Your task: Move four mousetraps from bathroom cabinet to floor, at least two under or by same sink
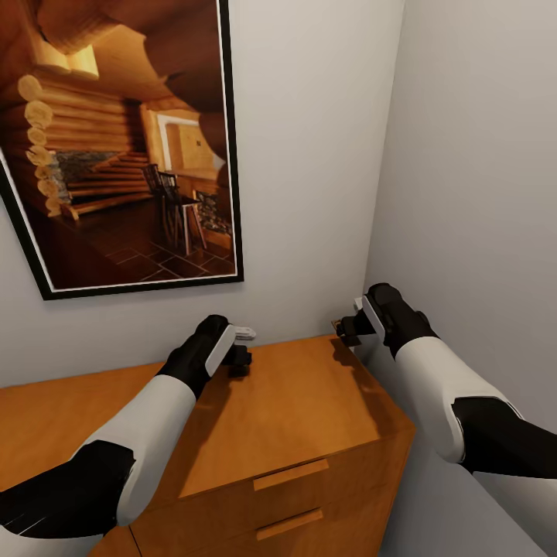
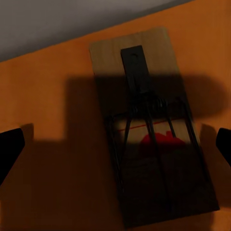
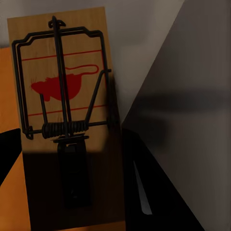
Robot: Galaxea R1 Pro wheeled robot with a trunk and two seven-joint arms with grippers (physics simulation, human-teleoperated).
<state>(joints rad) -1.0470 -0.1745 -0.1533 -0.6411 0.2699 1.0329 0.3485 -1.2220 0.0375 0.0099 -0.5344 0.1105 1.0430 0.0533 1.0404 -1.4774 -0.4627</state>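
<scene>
Mousetrap on cabinet top, left arm staged over it for pickup.
Left gripper [image 2: 115,147] hangs over one mousetrap [image 2: 151,130] lying flat on the wooden cabinet [image 1: 309,410]; its jaws stand apart, straddling the trap w/o contact. Right gripper [image 1: 348,329] is at the back corner by the wall with a second trap [image 3: 65,115] between its fingers; you can't tell whether they're closed on it.

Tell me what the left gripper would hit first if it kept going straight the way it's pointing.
Most likely the mousetrap lying flat on the cabinet top: the left wrist view shows it centred between the left gripper's spread fingertips. How far off it is, I can't tell.
</scene>
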